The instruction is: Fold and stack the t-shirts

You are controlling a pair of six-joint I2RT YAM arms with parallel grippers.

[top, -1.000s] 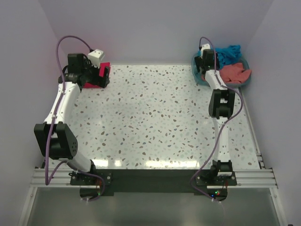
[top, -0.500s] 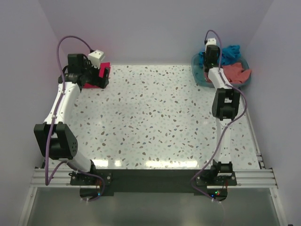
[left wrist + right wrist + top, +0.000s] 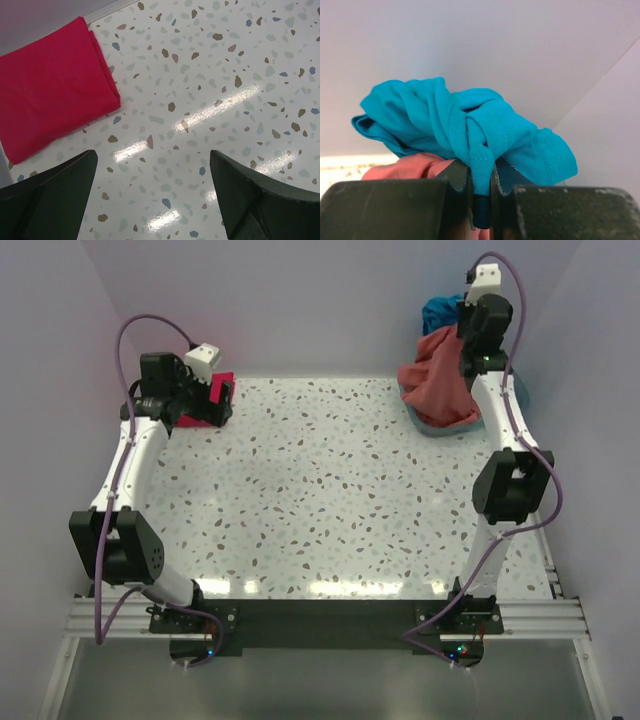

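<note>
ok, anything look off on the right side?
Yes. The right gripper is shut on the teal shirt, but the salmon shirt hangs in the air tangled with it. It looks like a double pick.

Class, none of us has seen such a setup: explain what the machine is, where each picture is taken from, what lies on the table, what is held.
Two robot arms, left arm and right arm, are bolted at the near edge of a table. The wide picture looks down from above and behind; the other two come from cameras on each wrist. A folded crimson t-shirt lies at the far left, near the open left hand. The right hand is shut on a teal-blue t-shirt; a salmon t-shirt hangs with it.
</note>
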